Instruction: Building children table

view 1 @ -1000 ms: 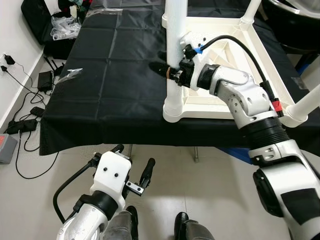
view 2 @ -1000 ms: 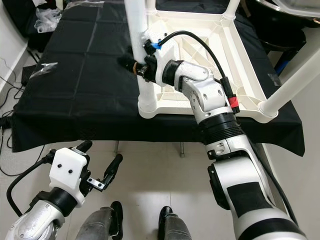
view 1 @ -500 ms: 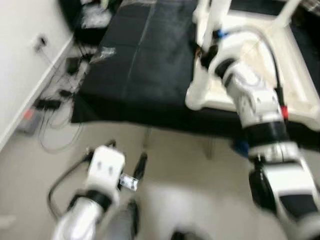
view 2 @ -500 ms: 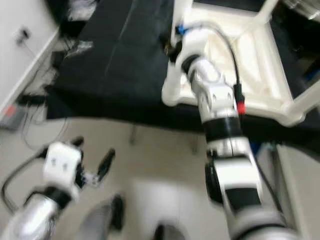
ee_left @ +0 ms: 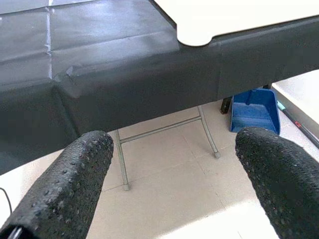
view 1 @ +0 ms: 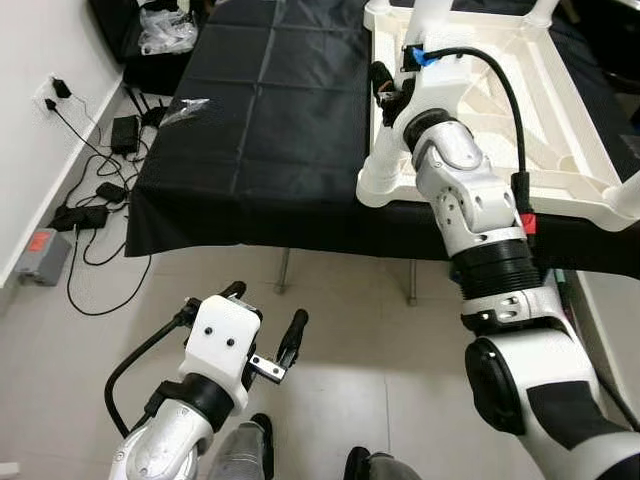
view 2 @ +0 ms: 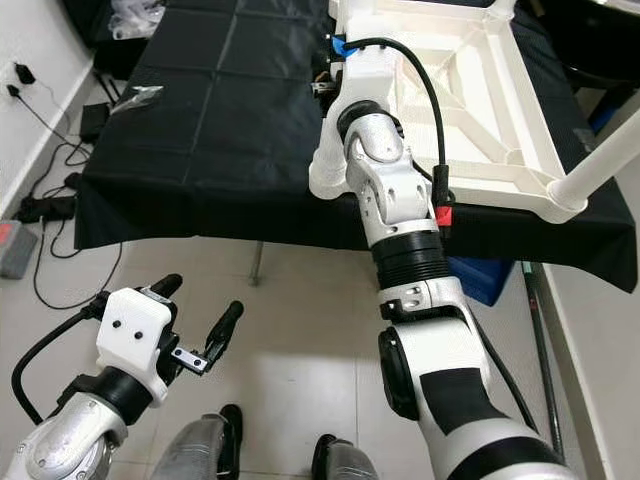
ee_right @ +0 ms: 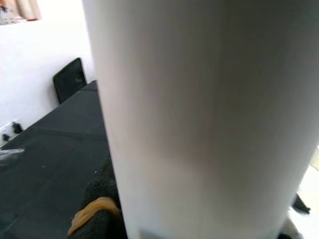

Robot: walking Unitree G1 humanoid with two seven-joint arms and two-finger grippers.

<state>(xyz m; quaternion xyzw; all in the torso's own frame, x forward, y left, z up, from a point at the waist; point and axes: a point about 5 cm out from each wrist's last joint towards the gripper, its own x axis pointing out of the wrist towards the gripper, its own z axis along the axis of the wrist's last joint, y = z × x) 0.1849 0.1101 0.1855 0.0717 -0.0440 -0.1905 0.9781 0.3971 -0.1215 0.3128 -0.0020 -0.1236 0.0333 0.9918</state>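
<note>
While the left gripper (view 1: 262, 330) hangs spread at lower left, a black-draped table (view 1: 280, 120) fills mid-frame; upper right, the right gripper (view 1: 385, 88) clamps the upturned white children table's (view 1: 560, 130) leg (ee_right: 199, 114). Cables (view 1: 85, 200) trail along the left wall.

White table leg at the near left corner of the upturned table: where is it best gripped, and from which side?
Grip the white table leg low on its round shaft, just above the corner socket, coming level from the table's inner side, as the right gripper does. It stands upright, so jaws across it should hold.
</note>
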